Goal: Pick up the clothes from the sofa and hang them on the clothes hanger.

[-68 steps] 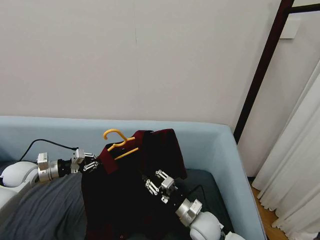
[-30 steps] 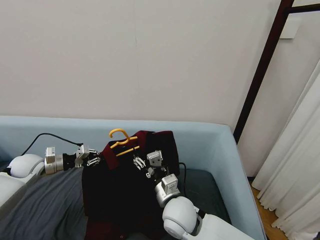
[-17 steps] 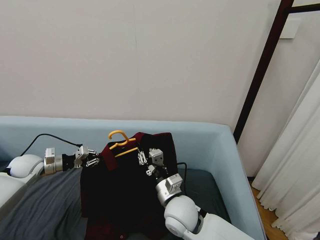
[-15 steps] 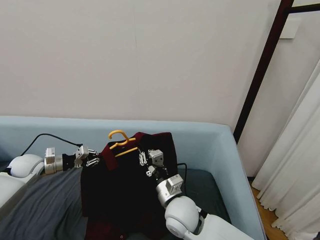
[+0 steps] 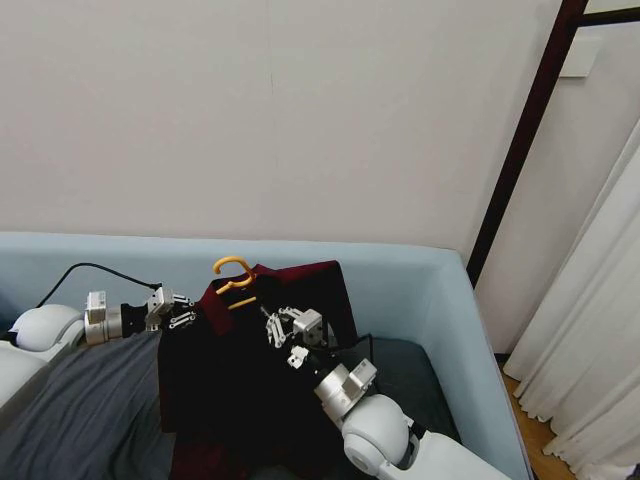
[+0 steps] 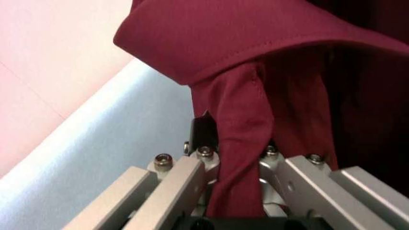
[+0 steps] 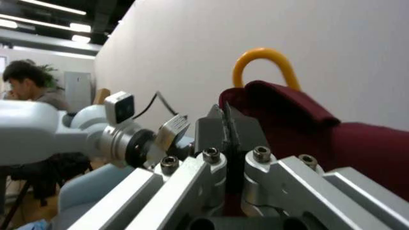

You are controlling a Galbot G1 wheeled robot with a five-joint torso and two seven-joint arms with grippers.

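While the dark red shirt (image 5: pixel 250 370) hangs in the air above the pale blue sofa (image 5: pixel 420 290), its collar sits on a yellow hanger (image 5: pixel 232 268) whose hook rises at 12 o'clock from the neckline. The body of the shirt drops straight down from there, and its lower edge reaches the seat of the sofa.

My left gripper (image 5: pixel 181 311) is at 9 o'clock from the collar. Its fingers are closed hard on a fold of the red cloth at the shoulder, and in my left wrist view the pinched fold runs up from between the fingers to the rolled collar edge.

My right gripper (image 5: pixel 280 330) is in front of the shirt's chest, at about 5 o'clock from the hook. Its two fingers are pressed together with barely a slit between them. I cannot tell whether any cloth is caught in that slit. In my right wrist view the hook and the red collar stand just beyond the fingertips.

A grey cloth (image 5: pixel 80 410) lies on the seat at 8 o'clock from the shirt, under my left arm. A white curtain (image 5: pixel 590 350) hangs well apart at 3 o'clock.
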